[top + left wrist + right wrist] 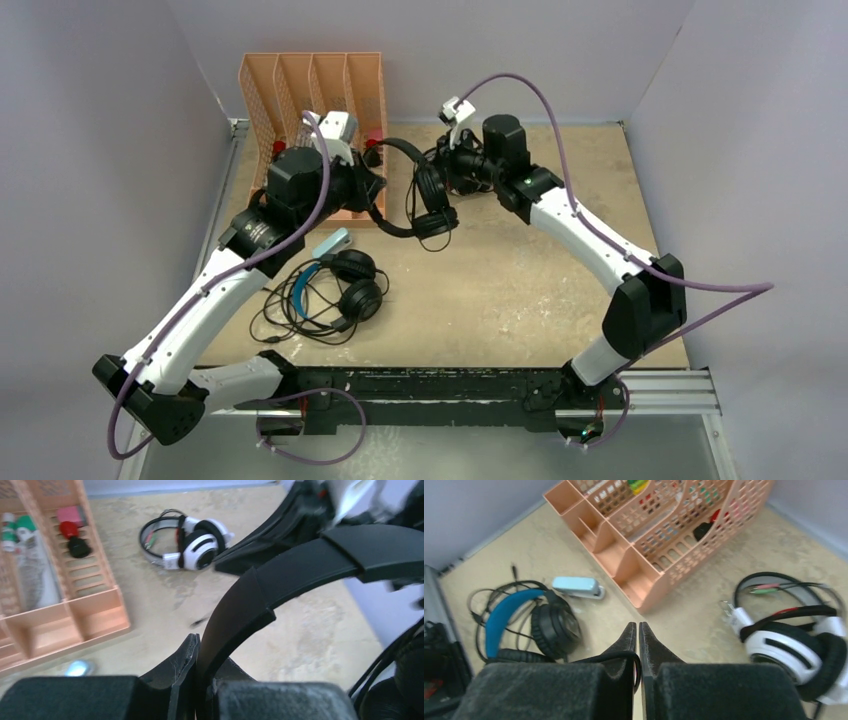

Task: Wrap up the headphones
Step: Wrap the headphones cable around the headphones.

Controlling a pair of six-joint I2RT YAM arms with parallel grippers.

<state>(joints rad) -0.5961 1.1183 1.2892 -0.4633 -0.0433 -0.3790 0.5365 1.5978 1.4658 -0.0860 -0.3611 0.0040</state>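
My left gripper (200, 647) is shut on the headband of the slim all-black headphones (300, 565) and holds them off the table; in the top view this gripper (372, 190) is next to the organizer and the headset (425, 195) hangs between both arms. My right gripper (638, 628) is shut on that headset's thin black cable (599, 657); in the top view it (447, 170) is by the earcups. The blue-band headphones (340, 285) lie on the table with loose cable, also in the right wrist view (531, 622). The white-and-black headphones (197, 542) lie on the table (796, 640), hidden in the top view.
A peach mesh organizer (315, 90) stands at the back left, with small items in its slots (70, 530). A light blue stapler-like object (333, 243) lies just in front of it (576, 586). Grey walls close the table's back and sides.
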